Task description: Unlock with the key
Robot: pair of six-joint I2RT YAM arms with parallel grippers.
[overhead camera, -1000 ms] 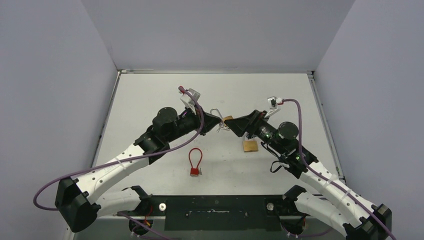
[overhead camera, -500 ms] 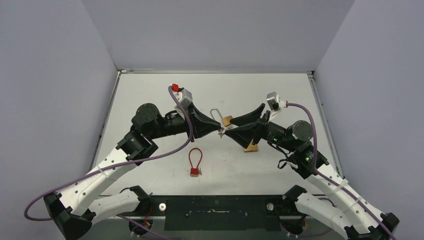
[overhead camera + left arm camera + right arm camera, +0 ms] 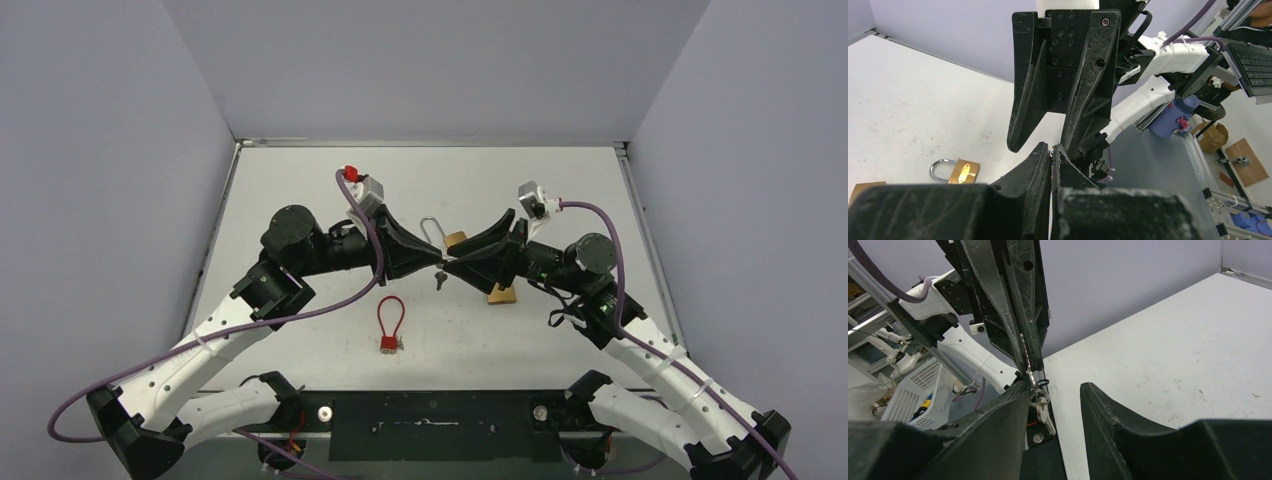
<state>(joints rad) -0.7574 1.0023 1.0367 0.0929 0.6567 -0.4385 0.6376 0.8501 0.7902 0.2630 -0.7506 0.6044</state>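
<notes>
My left gripper [image 3: 436, 262] is shut on a key ring [image 3: 1032, 379], and a silver key [image 3: 1044, 416] hangs from it above the table. The right gripper [image 3: 449, 264] meets it tip to tip, its jaws standing apart around the ring [image 3: 1055, 390]. The key hangs against the inner face of the right gripper's left finger [image 3: 998, 430]; the other finger [image 3: 1118, 430] is well clear. A brass padlock [image 3: 455, 240] with a steel shackle lies on the table just behind both grippers and shows again at the left edge of the left wrist view.
A second brass lock [image 3: 501, 295] lies under the right gripper. A red lock with a cable loop [image 3: 390, 325] lies nearer the arm bases. The white table [image 3: 300, 190] is walled on three sides.
The right gripper's jaws have narrowed and slid up to the left gripper's tips, around the hanging key. Early on, the left arm swung up and left, then held still.
</notes>
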